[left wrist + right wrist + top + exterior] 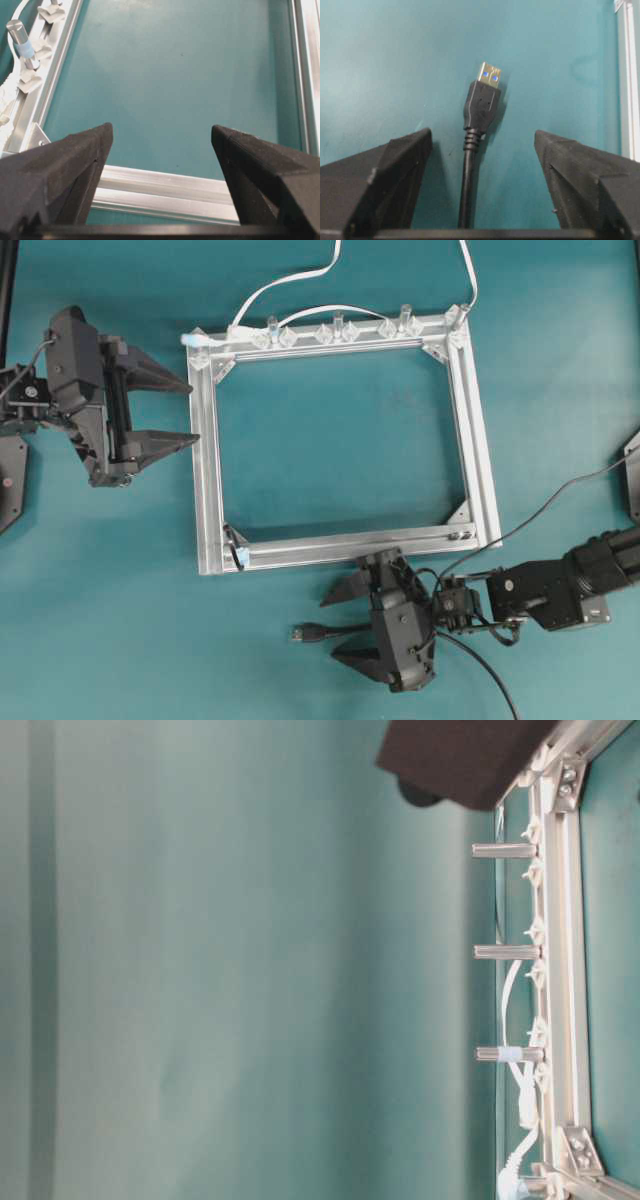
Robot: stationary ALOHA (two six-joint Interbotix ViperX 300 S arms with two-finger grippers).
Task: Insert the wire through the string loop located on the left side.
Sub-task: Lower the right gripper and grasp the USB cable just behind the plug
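The teal bench [330,440] is carrying a silver square frame [205,470], and the left gripper [190,415] is hovering wide open and empty just beside its left rail. The right gripper [340,623] is also spreading wide, gripping nothing, with the wire [481,107] lying flat between its 2 fingers, plug pointing away. The string loop [236,545] is sitting at the frame's corner, beyond that gripper's fingertips.

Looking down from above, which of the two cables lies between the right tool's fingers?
The thin black wire with the USB plug, below the frame. The white cable runs along the frame's far side.
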